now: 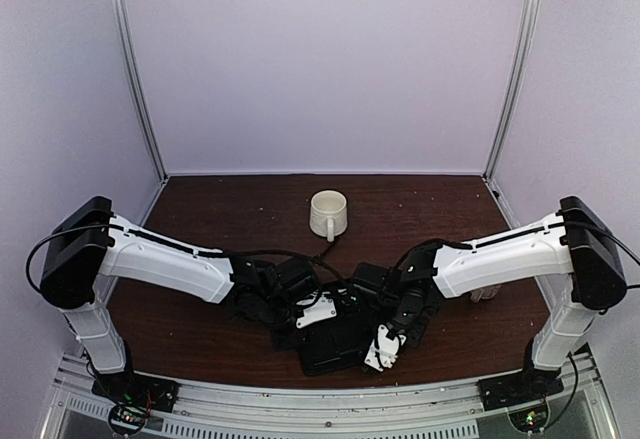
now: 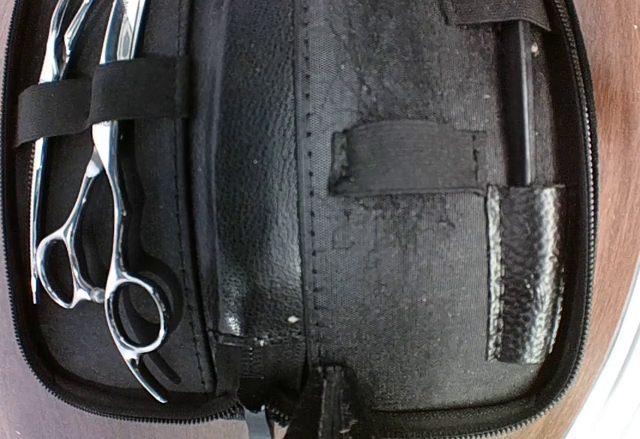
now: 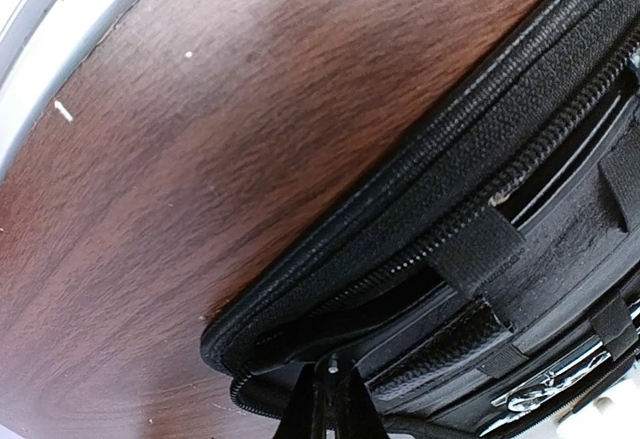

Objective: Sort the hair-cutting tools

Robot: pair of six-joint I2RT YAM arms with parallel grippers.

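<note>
At the left of the left wrist view the two silver scissors (image 2: 103, 164) lie side by side in the open black case (image 2: 250, 159), pinned under an elastic strap (image 2: 100, 104), one pair's rings pointing to the bottom, the other's to the top; none of the tools has left the case yet. The scissors overlap, so a pull on one could drag the other with it. Because the strap grips both, a pull could also lift the whole case off the table (image 3: 200, 159) instead of freeing a blade. At the bottom centre of that view the left gripper (image 2: 325, 411) has its fingers pressed together over the case's fold, holding nothing I can make out. It must spread before it can take a ring, and a closed tip would only push the steel aside. At the upper right a thin black rod (image 2: 518, 99) sits under another strap with its end in a small pocket (image 2: 525, 269); it is slim and could slip out of a pinch. In the right wrist view the right gripper (image 3: 330, 404) is closed too, tips against the zipped rim at the bottom centre. Whether it pinches the fabric I cannot tell. If it loses the rim, that half may flop shut over the tools.
</note>
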